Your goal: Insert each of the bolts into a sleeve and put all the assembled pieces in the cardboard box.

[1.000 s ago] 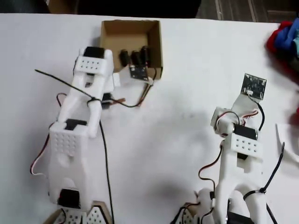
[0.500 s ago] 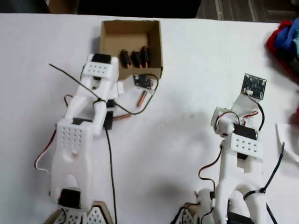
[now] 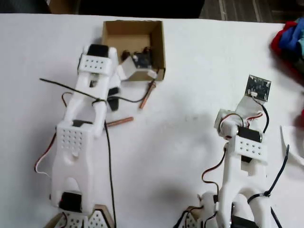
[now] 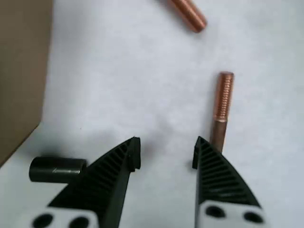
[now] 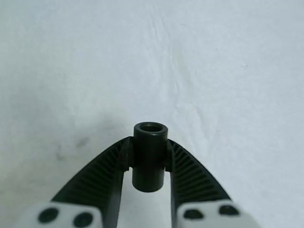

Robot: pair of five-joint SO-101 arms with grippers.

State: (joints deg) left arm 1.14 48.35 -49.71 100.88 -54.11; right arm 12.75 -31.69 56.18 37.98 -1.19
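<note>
My left end effector is spread with nothing between its fingers. The bolt I judge I need next lies on the worktop just past one fingertip, off to that side rather than in the gap. Its long axis runs away from me, nearly in line with the fingers, so the grasp calls for a sideways shift first. A second bolt lies farther off, and a loose sleeve sits beside the other finger, near the wall of the cardboard box. My right end effector pinches a black sleeve lengthwise, open end past the tips. The high view adds the layout: both bolts lie left of centre, below the box at upper middle, close to my left arm and well apart from my right arm at lower right.
</note>
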